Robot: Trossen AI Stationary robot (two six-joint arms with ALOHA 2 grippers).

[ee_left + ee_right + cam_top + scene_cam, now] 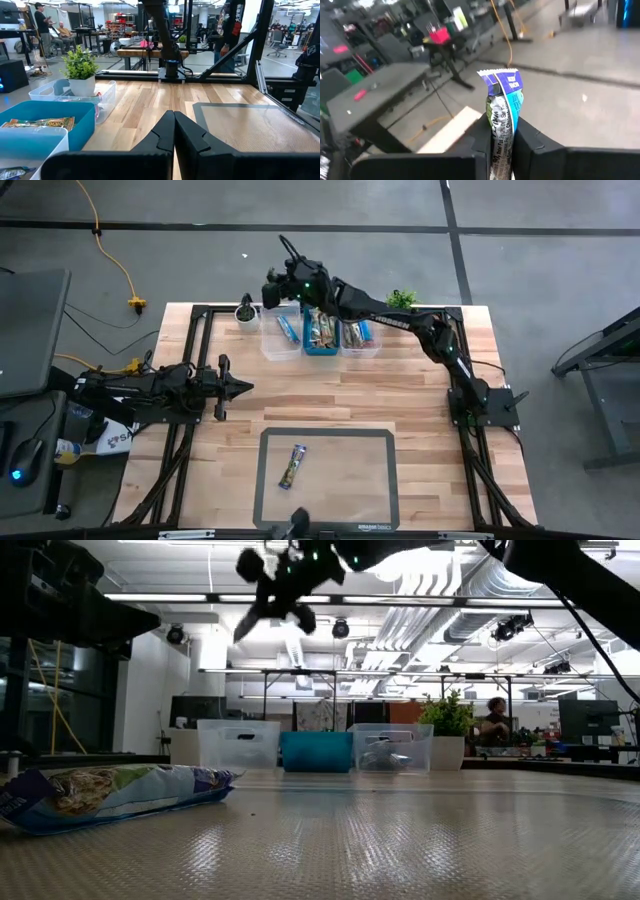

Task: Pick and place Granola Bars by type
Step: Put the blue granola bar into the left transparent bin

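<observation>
One slim blue-wrapped granola bar (504, 120) is pinched upright in my right pincer (501, 137), raised above the clear plastic bin (281, 333) so it drops in cleanly.

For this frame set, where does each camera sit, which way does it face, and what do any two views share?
High view: overhead, straight down; both arms, three bins, mat with one blue bar.
Low view: table height, level across the mat toward the bins; right gripper overhead.
Left wrist view: on the left arm, across the table; left gripper shut, teal bin.
Right wrist view: on the right arm, facing off the table; right gripper shut on a blue granola bar.
Shared: high and low views both show the bar on the mat.
</observation>
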